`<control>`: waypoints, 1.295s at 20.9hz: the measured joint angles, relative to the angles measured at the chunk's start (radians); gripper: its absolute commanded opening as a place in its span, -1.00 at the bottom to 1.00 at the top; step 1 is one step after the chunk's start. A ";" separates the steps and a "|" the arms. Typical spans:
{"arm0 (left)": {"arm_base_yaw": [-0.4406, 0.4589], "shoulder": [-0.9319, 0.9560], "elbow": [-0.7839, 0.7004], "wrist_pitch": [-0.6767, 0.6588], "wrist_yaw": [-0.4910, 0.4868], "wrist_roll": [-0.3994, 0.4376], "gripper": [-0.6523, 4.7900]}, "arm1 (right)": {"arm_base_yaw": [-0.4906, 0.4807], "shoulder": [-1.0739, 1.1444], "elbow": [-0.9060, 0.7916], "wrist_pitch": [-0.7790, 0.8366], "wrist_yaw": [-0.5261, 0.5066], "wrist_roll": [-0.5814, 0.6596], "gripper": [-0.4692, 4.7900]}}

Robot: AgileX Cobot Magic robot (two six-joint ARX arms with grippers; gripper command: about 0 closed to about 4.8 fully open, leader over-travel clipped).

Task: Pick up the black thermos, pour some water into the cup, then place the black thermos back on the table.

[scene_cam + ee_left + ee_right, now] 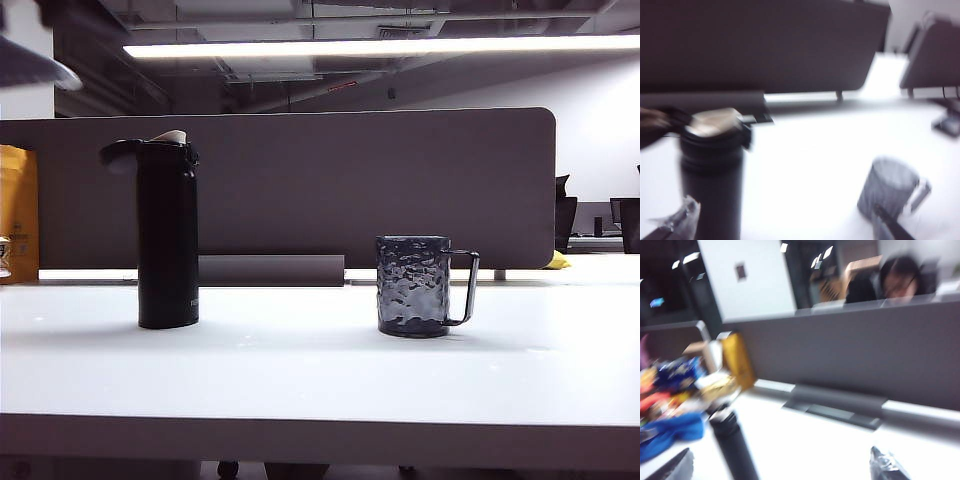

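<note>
Exterior view shows the table point(320, 370), wide and white, and behind it the grey divider panel point(380, 180). On the table the black thermos point(167, 235) stands upright on the left side, its flip lid open and the pale spout visible. The cup point(415, 286) stands upright well apart from it on the right, with its handle turned away from the thermos. Only the blurred tip of the left gripper is visible in this view, at the top left corner.

Both wrist views are blurred. In the left wrist view only the tips of the left gripper point(790, 222) enter the picture, spread wide with nothing between them; the thermos is close to one tip and the cup near the other. In the right wrist view the right gripper point(782, 465) also shows only two tips, spread wide and empty, with the thermos between them but farther off.

I judge that the task is at its very start: the approach to the thermos, with nothing grasped yet. The next move calls for one gripper to come around the thermos body and close firmly.

Whether the thermos contains water, and whether the cup is empty, cannot be told. The colourful objects point(670, 390) beyond the thermos are too blurred to name.
</note>
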 measured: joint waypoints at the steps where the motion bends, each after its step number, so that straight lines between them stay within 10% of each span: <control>1: -0.017 0.031 0.000 0.003 -0.003 0.040 1.00 | 0.037 0.029 0.000 0.005 0.005 -0.004 1.00; 10: -0.032 0.367 0.000 0.161 -0.192 0.111 1.00 | 0.277 0.284 0.007 0.135 0.085 -0.061 1.00; 27: -0.030 0.818 0.147 0.558 -0.231 0.111 1.00 | 0.278 0.369 0.007 0.177 0.100 -0.124 1.00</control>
